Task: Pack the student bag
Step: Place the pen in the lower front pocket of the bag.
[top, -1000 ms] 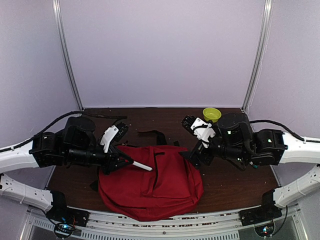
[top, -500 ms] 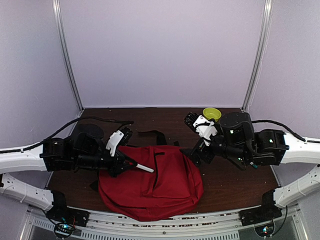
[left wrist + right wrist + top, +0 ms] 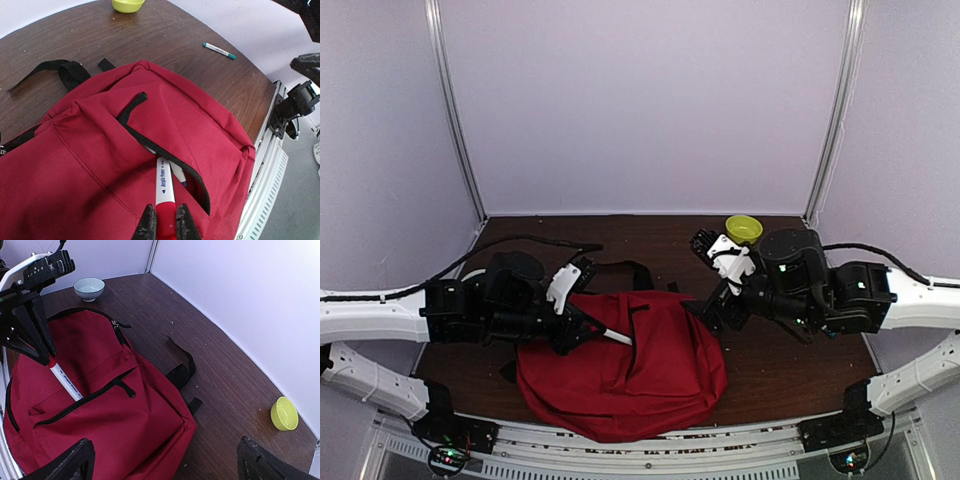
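Gripping a white marker (image 3: 164, 186) by its red end, left gripper (image 3: 165, 226) is clamped tight, low centre of its wrist view. Marker tip pokes into the unzipped front pocket (image 3: 172, 165) of the bag (image 3: 620, 375). Bag lies flat on the table (image 3: 780, 360), lower centre of the top view. Right gripper (image 3: 162, 465) has its jaws spread wide, holding nothing, near the bag's upper right corner in the top view. Yellow bowl (image 3: 743, 229) upper right, at the table's back. Pale bowl (image 3: 89, 288) upper left of the right wrist view. Green-capped pen (image 3: 219, 50) on the table, upper right of the left wrist view, apart from the bag.
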Available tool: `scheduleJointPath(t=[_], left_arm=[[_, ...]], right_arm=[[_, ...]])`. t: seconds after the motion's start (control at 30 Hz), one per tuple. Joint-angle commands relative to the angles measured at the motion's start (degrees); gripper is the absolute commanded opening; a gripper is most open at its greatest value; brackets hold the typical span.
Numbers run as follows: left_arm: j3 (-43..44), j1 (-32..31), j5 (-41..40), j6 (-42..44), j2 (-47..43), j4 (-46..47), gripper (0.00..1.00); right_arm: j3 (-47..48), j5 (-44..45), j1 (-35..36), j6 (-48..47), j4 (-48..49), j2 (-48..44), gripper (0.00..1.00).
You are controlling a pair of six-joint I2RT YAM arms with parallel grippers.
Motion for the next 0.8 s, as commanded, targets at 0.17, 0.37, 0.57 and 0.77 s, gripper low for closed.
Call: scheduleJointPath(t=[0.17,0.37,0.57,0.77], left_arm=[[-4.91,-0.08,-5.04,3.31,-0.28,11.78,0.0],[-7.78,-0.21,-5.63,8.55,-0.8,15.48,0.0],[-9.25,-0.26,-4.94,10.59,1.55,20.49,0.0],[-9.36,-0.63,-5.9,10.95,4.65,22.91,0.0]], right_arm=[[-1.54,2.36,-0.41,0.86,1.58,-1.37,1.0],[-2.05,2.64,-0.4,0.89,1.84,-1.73,1.0],[-2.08,2.53,-0.43,0.93,2.04,-1.58,1.0],[-2.02,2.55,-0.5,0.87,2.03,-1.57,1.0]])
